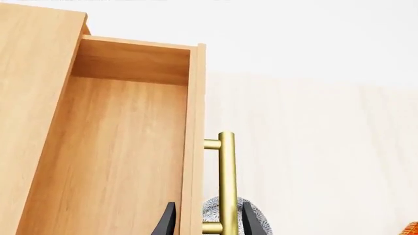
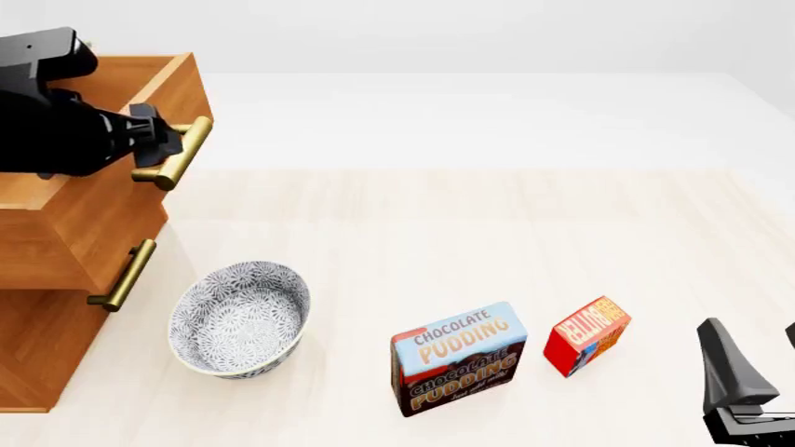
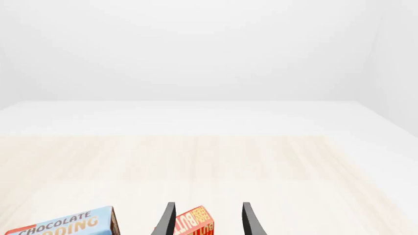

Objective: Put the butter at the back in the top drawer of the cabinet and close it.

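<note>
The butter (image 2: 586,335) is a small red-and-orange box standing on the table right of the pudding box; it also shows low between the fingers in the right wrist view (image 3: 195,224). My right gripper (image 2: 755,352) hangs open to the right of it on my side, holding nothing. The cabinet (image 2: 50,345) stands at the far left. Its top drawer (image 2: 155,84) is pulled out, and its inside (image 1: 124,147) shows bare wood. My left gripper (image 2: 162,138) is open at the drawer's brass handle (image 1: 226,176), one finger inside the drawer front and one outside the bar.
A patterned grey bowl (image 2: 238,317) sits on the table below the open drawer. The blue-and-brown Chocolate Pudding box (image 2: 460,358) stands left of the butter. A lower drawer's brass handle (image 2: 122,275) sticks out left of the bowl.
</note>
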`<state>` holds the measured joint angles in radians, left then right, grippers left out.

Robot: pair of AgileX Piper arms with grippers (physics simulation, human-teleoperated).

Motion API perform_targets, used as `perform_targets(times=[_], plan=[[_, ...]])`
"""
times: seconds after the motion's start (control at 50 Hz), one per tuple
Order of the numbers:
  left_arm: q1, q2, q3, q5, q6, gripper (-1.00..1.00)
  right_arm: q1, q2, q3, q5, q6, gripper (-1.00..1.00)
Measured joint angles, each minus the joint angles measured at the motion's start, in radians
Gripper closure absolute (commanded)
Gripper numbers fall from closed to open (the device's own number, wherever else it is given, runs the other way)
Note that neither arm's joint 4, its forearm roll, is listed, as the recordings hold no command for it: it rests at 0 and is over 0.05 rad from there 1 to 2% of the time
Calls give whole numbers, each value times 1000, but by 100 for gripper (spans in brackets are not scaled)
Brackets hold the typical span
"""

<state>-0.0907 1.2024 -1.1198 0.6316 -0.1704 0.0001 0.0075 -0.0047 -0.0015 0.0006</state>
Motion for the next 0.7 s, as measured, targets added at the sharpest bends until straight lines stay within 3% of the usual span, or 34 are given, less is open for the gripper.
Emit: perform_targets(times=[0.7], plan=[[-28, -1, 4, -12, -2, -100, 0, 0, 0, 0, 0, -100]])
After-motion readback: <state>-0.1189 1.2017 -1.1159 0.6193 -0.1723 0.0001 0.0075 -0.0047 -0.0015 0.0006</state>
